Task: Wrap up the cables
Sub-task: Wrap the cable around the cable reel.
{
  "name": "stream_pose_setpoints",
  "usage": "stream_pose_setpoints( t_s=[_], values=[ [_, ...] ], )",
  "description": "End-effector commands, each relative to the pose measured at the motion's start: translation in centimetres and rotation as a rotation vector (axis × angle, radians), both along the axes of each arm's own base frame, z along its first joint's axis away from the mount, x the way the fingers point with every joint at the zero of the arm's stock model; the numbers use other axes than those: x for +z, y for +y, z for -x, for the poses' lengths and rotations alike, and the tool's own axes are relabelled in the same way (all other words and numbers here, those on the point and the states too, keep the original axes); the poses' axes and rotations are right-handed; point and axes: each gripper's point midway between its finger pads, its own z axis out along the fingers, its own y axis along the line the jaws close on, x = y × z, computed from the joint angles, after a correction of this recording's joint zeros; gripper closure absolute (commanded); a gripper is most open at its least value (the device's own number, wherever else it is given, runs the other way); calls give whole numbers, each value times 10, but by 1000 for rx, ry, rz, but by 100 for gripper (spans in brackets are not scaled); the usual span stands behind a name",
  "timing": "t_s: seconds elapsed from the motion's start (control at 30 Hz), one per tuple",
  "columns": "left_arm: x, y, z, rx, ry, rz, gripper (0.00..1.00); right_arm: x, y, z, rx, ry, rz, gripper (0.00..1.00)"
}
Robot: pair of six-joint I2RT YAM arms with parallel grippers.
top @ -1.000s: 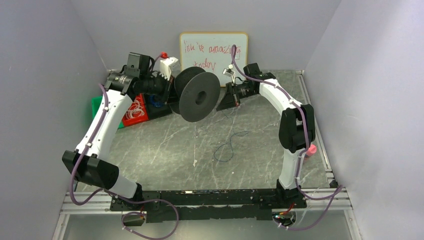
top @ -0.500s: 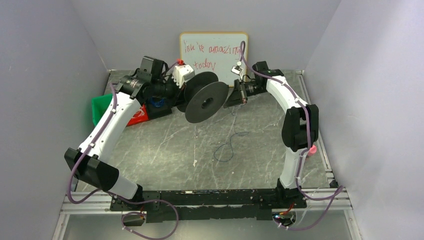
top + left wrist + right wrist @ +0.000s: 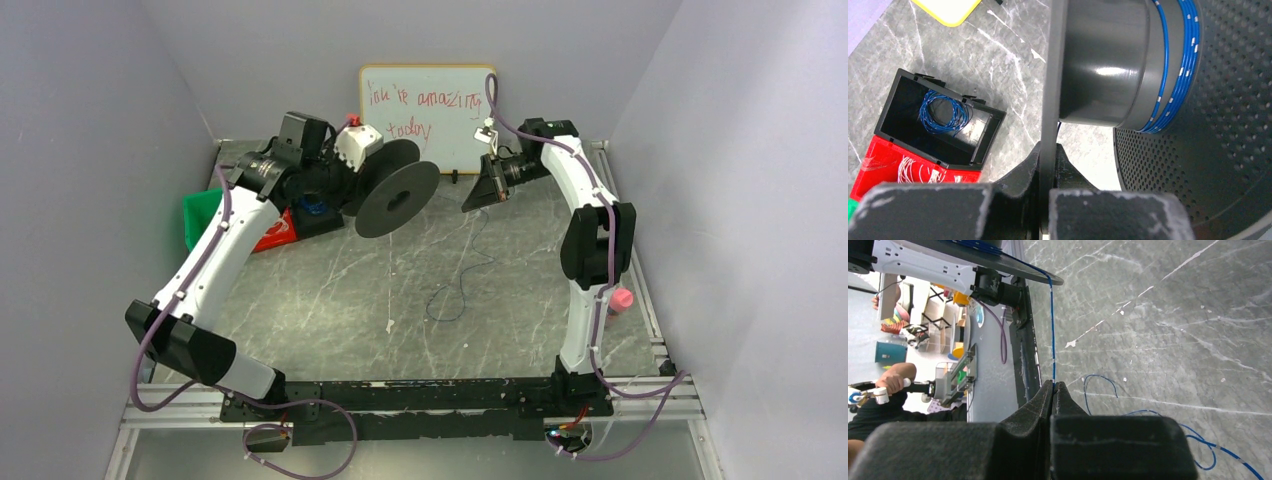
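My left gripper (image 3: 1048,150) is shut on the near flange of a black spool (image 3: 395,195), which it holds above the back of the table. Several turns of thin blue cable (image 3: 1175,60) lie wound round the spool's hub. To the right of the spool, my right gripper (image 3: 1053,383) (image 3: 468,205) is shut on the same cable. From its fingertips the cable (image 3: 1052,325) runs taut up to the spool's rim. The slack end (image 3: 455,290) trails down onto the table in a loose loop, also visible in the right wrist view (image 3: 1198,440).
A whiteboard (image 3: 427,103) leans on the back wall. Under the left arm stand a black box holding a blue wire coil (image 3: 943,112), a red bin (image 3: 275,228) and a green bin (image 3: 200,215). A small white scrap (image 3: 389,326) lies mid-table.
The left arm has turned and tilted the spool, showing its flange flatter. The right gripper has moved right and toward the back wall with the cable, and the loop on the table has drawn straighter.
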Motion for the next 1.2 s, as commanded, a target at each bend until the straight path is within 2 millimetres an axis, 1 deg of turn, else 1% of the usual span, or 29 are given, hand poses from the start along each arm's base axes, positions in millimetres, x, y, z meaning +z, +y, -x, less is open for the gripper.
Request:
stream_pose_setpoints(
  t_s=[0.0,0.17,0.27,0.33,0.43,0.5,0.6,0.7,0.9,1.17],
  values=[
    [38,32,-28,177,-147,-44,98,6,-16,6,-5,-32,74,100],
    [17,26,-18,81,-137,-122,98,13,-23,2,-37,-45,130,100],
    [5,19,-6,6,-113,-149,98,18,-32,-9,-103,-22,119,100],
    [-2,17,-1,-26,-101,-177,98,20,-36,-15,-137,-13,110,100],
    [-17,12,4,-58,-93,-259,98,28,-36,-16,-145,-10,77,100],
    [-27,9,4,-63,-102,-321,98,38,-33,-15,-141,-10,42,100],
    [-35,7,-1,-30,-134,-392,98,56,-29,-15,-142,-23,-8,100],
    [-37,8,-12,42,-156,-433,98,68,-24,-14,-144,-36,-47,100],
    [-35,12,-33,170,-188,-464,98,80,-8,4,-97,-30,-87,100],
    [-42,14,-46,250,-175,-490,98,94,11,22,-33,-38,-127,99]
  ],
)
